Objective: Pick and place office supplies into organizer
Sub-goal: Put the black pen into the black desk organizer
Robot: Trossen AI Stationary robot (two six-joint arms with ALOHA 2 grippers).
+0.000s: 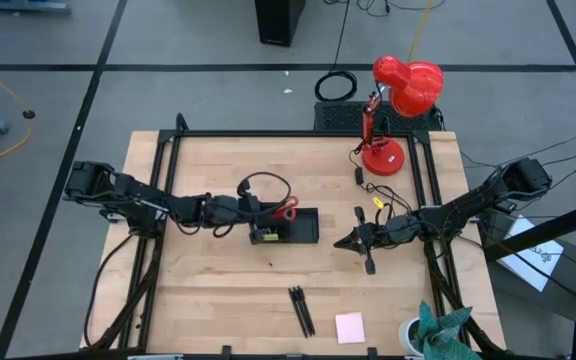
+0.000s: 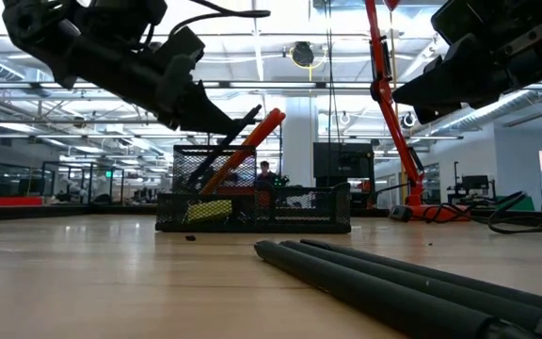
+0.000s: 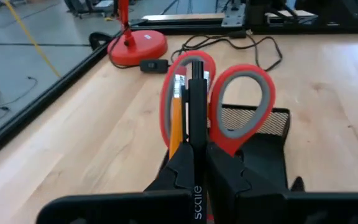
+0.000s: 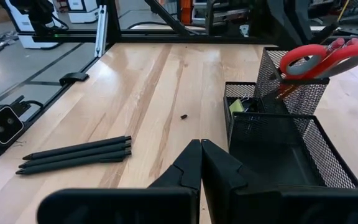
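On the pen in the left hand, lettering reads "scale".

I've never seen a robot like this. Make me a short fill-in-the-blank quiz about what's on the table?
1. The scissors standing in the mesh organizer have ____ handles.
2. The sticky-note pad lying on the table is ____.
3. The number of black pens lying side by side on the wood is ____.

Missing words: red; pink; three

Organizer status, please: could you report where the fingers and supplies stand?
Left gripper shut at organizer, scissors already in. Right gripper shut, empty. Three pens, sticky pad still out. Nothing blocking.
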